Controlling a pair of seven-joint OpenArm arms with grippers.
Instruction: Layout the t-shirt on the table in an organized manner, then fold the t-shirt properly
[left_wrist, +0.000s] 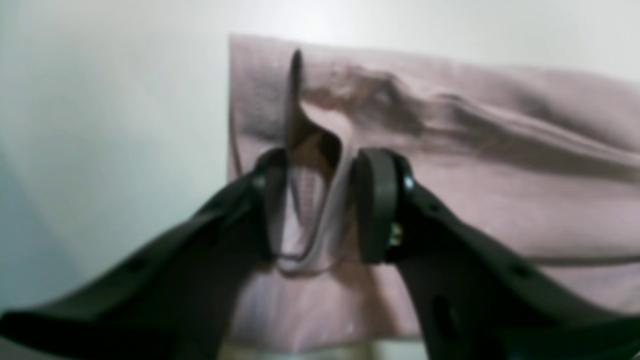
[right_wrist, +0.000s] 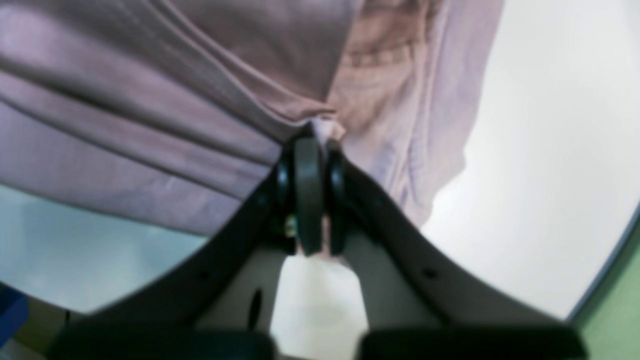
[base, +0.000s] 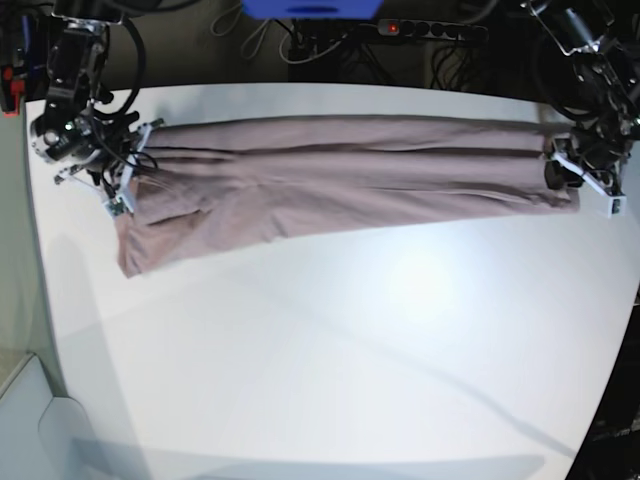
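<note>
The left gripper (left_wrist: 320, 205) is parted around a hem; the right gripper (right_wrist: 315, 195) is clamped on the soft pinkish-brown t-shirt (base: 340, 185), stretched across the white table (base: 330, 350). Cloth should be lowered flat first.

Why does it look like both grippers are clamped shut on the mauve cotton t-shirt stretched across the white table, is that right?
Only half right. The right gripper is shut on the dusty mauve cotton t-shirt, as the right wrist view shows. The left gripper is not: in the left wrist view its jaws stand apart, with a fold of the fabric loose between them. The shirt does lie stretched across the smooth white table.
</note>
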